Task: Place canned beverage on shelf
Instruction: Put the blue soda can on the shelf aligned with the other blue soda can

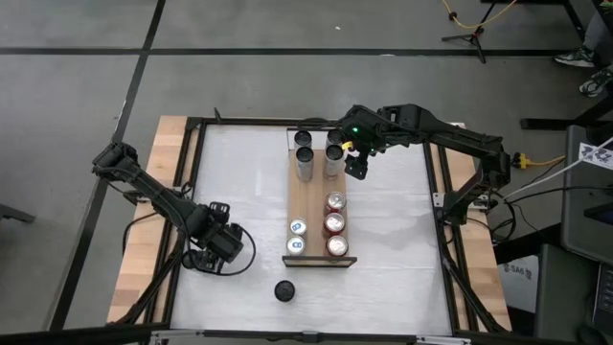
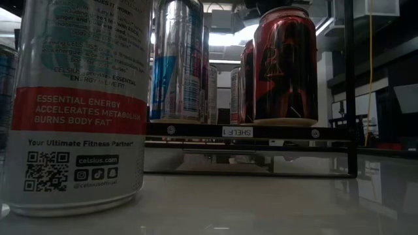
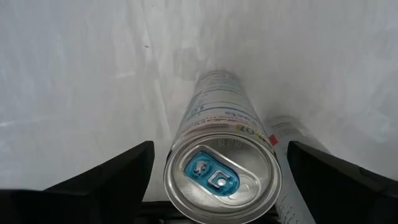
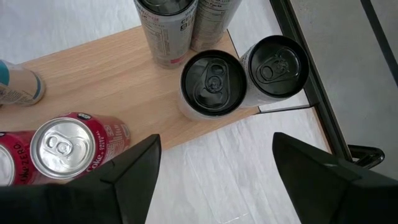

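Claw (image 3: 214,180) reaching around a can (image 3: 222,177).
Left fingers are standing wide beside it, not squeezing yet; closing comes next. Right claw (image 1: 356,165) is waiting open above the shelf (image 1: 314,206), upper middle.

floor (image 1: 287,86): grey, dark seams | tripod (image 1: 469,38): far side | yellow cable (image 1: 469,17): on floor

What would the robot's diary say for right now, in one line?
left gripper: open, around can | right gripper: open, by shelf
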Tool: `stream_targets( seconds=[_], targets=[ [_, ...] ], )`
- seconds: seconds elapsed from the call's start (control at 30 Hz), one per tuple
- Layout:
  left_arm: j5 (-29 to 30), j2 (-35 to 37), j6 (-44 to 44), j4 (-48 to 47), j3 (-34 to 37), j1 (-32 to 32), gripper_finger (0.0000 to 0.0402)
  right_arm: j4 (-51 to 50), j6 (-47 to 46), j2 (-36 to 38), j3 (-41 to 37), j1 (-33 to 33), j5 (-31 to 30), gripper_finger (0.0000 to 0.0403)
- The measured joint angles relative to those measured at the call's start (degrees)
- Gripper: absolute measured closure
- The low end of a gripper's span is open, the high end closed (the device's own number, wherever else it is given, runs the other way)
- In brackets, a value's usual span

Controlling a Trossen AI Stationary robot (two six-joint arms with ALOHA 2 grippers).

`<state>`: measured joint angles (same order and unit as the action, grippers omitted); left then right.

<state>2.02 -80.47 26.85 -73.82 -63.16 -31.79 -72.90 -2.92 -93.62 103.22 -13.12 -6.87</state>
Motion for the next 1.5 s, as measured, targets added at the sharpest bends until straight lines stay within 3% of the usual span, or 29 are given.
stream_targets(
  seconds=[0.63,1.0,1.5],
  targets=[
    [0.02,-0.02,6.03,0.0,0.0,0.0,0.0042,-0.02,0.01,-0.01,0.01,0.02,0.0,0.0104],
    [-1.68,-0.04,6.05,3.27,5.55,0.0,0.0072,-0.02,0.0,-0.02,0.01,0.01,0.0,0.0104],
    [-1.09,-0.04,5.77,4.25,5.41,0.09,0.0127,-0.02,0.0,0.0,0.02,0.02,0.02,0.0104]
  ],
)
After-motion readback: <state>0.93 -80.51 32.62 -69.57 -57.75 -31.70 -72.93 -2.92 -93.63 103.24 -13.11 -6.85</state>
